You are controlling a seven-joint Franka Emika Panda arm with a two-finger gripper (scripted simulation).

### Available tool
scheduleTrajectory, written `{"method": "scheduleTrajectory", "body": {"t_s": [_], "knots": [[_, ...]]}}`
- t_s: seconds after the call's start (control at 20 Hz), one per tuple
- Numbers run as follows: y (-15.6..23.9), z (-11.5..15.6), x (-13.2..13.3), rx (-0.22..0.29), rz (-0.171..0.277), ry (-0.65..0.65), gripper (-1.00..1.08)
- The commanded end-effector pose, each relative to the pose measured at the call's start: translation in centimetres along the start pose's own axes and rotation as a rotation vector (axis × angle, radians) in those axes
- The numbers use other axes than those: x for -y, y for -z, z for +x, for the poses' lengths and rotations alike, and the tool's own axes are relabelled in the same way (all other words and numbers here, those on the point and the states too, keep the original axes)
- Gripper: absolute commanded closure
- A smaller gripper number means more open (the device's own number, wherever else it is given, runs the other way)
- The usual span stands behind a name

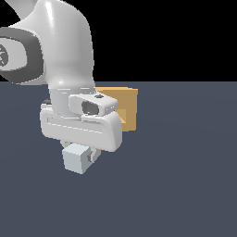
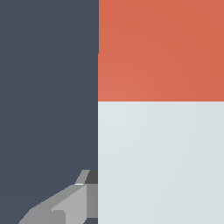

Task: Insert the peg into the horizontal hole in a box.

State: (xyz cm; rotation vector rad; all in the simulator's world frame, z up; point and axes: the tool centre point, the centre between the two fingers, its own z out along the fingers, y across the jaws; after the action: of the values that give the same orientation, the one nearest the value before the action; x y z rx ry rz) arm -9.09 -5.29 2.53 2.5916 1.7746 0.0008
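Note:
My gripper (image 1: 86, 154) hangs under the white hand and is shut on the peg. The peg's pale grey-white end (image 1: 75, 159) sticks out toward the camera, and a sliver of its red-orange half (image 1: 101, 151) shows behind the fingers. In the wrist view the peg fills one side, with the red-orange half (image 2: 161, 50) and the pale half (image 2: 161, 162). One grey finger (image 2: 65, 204) lies against the pale half; the other finger is hidden. The tan box (image 1: 127, 107) stands behind the hand, partly covered by it. Its hole is partly hidden.
The dark grey-blue floor (image 1: 185, 176) stretches around the hand and box. The arm's large white link (image 1: 55, 41) fills the upper part of the exterior view's left.

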Motion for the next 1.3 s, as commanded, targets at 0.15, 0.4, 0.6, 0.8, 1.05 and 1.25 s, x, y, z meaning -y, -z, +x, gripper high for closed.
{"method": "scheduleTrajectory", "body": {"t_s": [0.15,0.4,0.6,0.8,1.05,1.25], "knots": [[-0.1,0.0,0.0,0.000,0.001,0.000,1.08],[0.1,0.1,-0.3,0.000,0.000,0.015,1.08],[0.4,0.4,-1.2,0.000,0.000,0.058,1.08],[0.8,1.1,-2.6,0.001,0.000,0.129,1.08],[1.6,2.4,-5.0,0.001,0.000,0.256,1.08],[2.3,4.2,-7.1,0.001,0.000,0.383,1.08]]}}
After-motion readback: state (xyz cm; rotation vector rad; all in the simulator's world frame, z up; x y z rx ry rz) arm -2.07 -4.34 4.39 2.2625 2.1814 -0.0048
